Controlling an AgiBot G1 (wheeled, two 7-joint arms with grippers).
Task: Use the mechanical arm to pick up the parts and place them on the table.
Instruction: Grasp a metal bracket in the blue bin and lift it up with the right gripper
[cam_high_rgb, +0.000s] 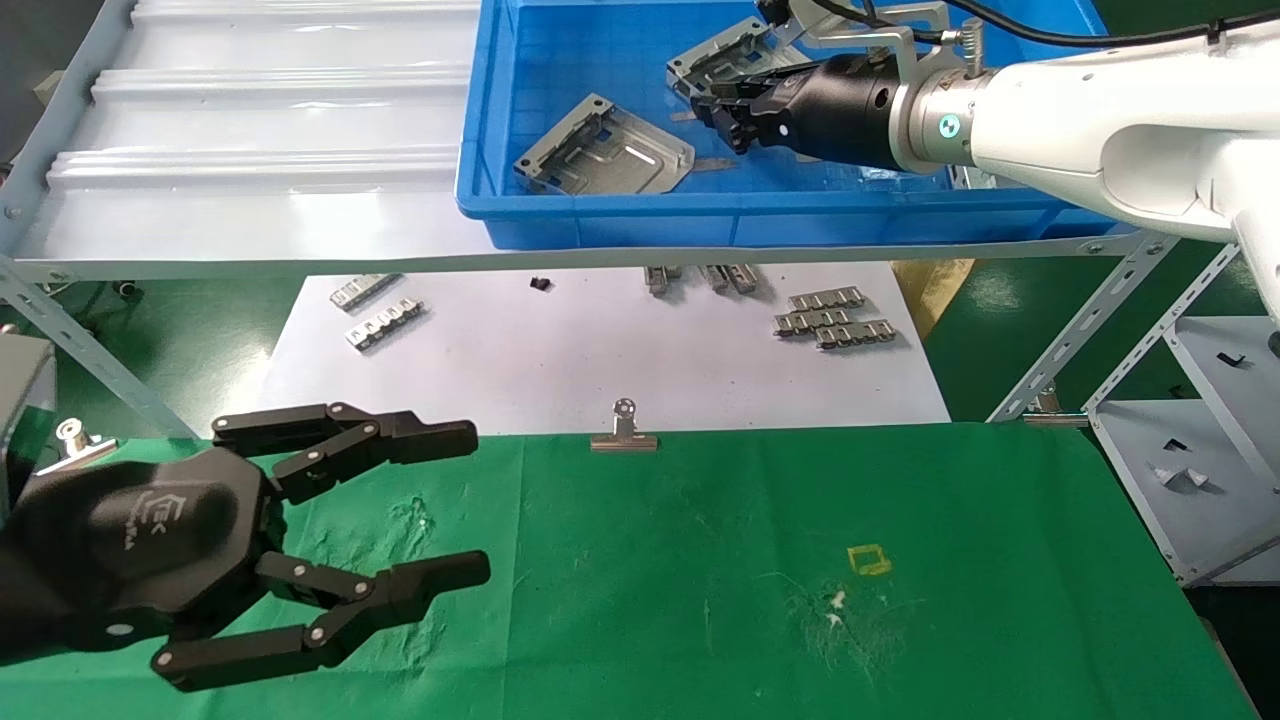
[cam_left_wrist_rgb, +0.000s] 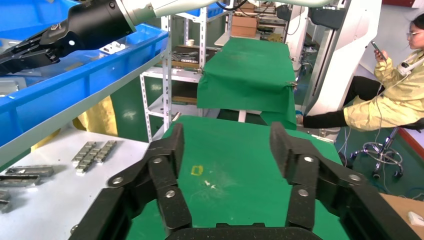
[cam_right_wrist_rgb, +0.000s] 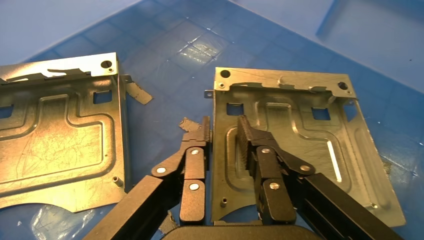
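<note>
Three grey parts lie in the blue bin: one toward its front, one farther back under the mechanical arm's claw, one mostly hidden behind the arm. My right gripper reaches into the bin. In the right wrist view the right gripper straddles one side edge of the nearer part, jaws narrowed, with a gap showing between them. Another part lies beside it. My left gripper hovers open and empty over the green table, also seen as the left gripper above the table.
The bin sits on a white ribbed shelf. Below it a white paper sheet carries small ribbed strips. A metal clip pins the cloth's far edge. A yellow square outline marks the cloth. A seated person is beyond the table.
</note>
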